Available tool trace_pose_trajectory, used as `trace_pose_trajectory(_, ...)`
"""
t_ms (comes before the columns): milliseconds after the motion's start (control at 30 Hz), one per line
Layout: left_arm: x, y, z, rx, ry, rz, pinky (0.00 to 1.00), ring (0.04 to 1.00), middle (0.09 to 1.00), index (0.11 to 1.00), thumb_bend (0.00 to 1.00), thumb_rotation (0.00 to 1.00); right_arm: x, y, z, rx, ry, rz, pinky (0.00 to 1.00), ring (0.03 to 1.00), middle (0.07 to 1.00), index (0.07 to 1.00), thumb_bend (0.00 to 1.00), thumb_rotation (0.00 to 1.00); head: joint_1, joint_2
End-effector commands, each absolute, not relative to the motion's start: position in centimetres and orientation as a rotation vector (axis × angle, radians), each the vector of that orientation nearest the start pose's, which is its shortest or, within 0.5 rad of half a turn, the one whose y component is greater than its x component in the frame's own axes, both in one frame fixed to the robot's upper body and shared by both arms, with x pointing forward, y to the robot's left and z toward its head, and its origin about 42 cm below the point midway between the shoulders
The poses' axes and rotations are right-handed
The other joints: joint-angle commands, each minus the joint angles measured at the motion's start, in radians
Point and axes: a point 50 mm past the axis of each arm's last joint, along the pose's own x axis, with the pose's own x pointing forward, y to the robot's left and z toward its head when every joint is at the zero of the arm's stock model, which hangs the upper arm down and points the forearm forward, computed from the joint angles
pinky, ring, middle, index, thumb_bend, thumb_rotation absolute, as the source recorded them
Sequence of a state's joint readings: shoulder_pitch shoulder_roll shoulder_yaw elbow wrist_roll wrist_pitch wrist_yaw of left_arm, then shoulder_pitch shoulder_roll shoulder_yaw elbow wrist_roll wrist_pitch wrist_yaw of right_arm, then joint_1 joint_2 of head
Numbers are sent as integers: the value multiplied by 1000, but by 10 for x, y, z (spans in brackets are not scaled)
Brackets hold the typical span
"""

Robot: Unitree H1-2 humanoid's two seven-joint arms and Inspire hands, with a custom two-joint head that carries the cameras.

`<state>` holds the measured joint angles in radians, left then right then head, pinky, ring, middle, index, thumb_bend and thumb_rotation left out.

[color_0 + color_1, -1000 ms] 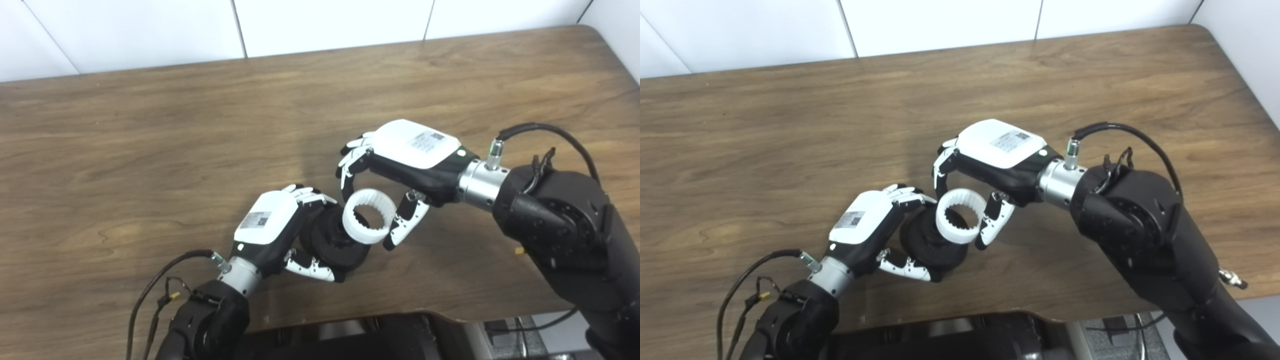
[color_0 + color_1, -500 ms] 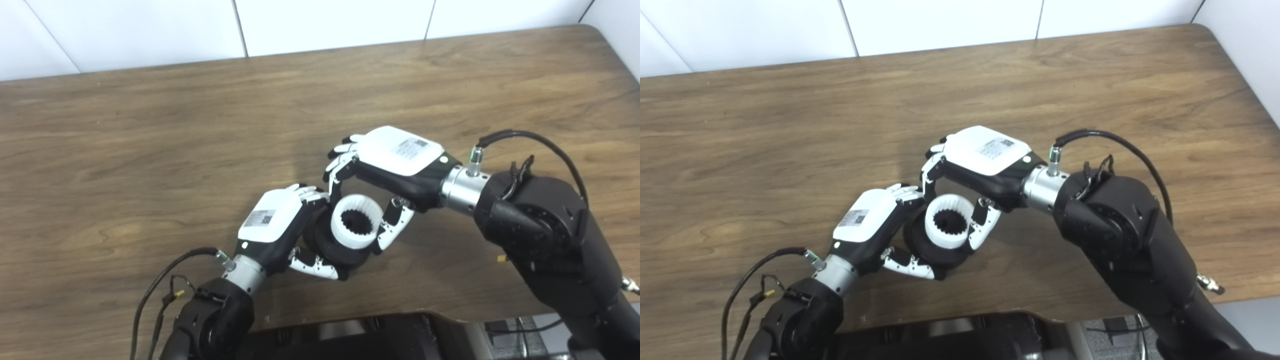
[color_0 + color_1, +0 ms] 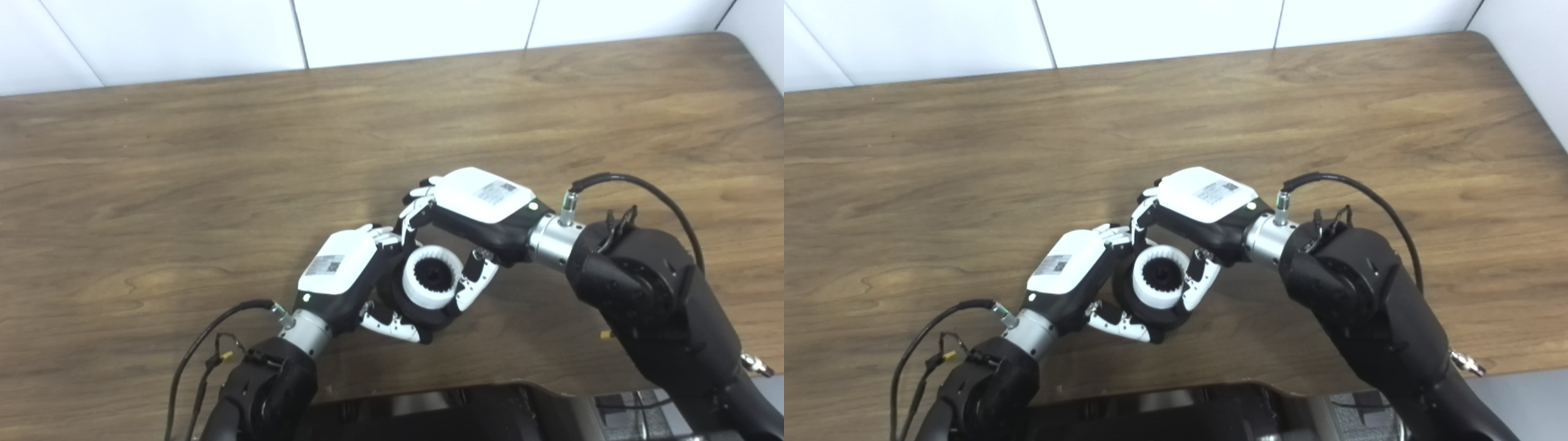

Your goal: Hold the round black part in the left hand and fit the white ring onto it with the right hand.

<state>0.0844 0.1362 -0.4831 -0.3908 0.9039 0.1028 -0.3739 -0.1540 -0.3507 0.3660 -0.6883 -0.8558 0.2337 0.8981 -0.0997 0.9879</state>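
My left hand (image 3: 343,275) is shut on the round black part (image 3: 416,312), held just above the near middle of the table. The white ring (image 3: 432,277), toothed on its inside, sits over the hub of the black part; the hub shows dark through its hole. My right hand (image 3: 471,208) comes in from the right and is shut on the ring, fingers over its far side and thumb (image 3: 473,288) on its near right side. In the right eye view the ring (image 3: 1159,277) and black part (image 3: 1145,312) show the same way.
The wooden table (image 3: 184,184) spreads to the left, right and far side of the hands. A white tiled wall (image 3: 184,37) runs behind it. A dark part of my body (image 3: 429,416) shows at the bottom edge.
My right hand has carried the white ring down and left onto the black part's hub. The left hand has kept its hold, shifting only slightly.
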Motion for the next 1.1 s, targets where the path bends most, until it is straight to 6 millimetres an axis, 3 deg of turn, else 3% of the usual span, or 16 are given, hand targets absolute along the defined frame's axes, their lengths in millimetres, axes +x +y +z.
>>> trace_pose_trajectory(0,219,112,159,976,-234,-623,929,869,769,480,523,58,248,-174,255,-1288,-298,750,952,896,785,482,524,134,1,1)
trace_pose_trajectory(567,219,113,159,977,-246,-617,921,859,768,480,524,56,253,-175,246,-1270,-276,742,944,886,776,492,524,148,-8,0)
trace_pose_trajectory(600,219,113,158,978,-244,-618,919,859,768,480,523,57,254,-175,247,-1267,-272,739,943,891,780,560,734,214,-8,0)
trace_pose_trajectory(633,219,113,158,979,-240,-620,919,861,769,480,523,57,254,-176,248,-1267,-268,737,946,895,784,602,848,263,-9,0)
trace_pose_trajectory(700,219,113,159,981,-235,-623,925,867,774,480,523,58,255,-177,251,-1264,-261,732,957,906,797,653,964,344,-11,-1)
trace_pose_trajectory(900,220,114,156,979,-233,-624,937,867,771,480,522,57,254,-178,271,-1250,-318,708,932,924,824,691,1000,443,-11,-6)
trace_pose_trajectory(1067,221,115,153,989,-232,-623,930,861,766,480,523,57,253,-181,297,-1225,-366,670,959,939,839,677,1000,454,-13,-12)
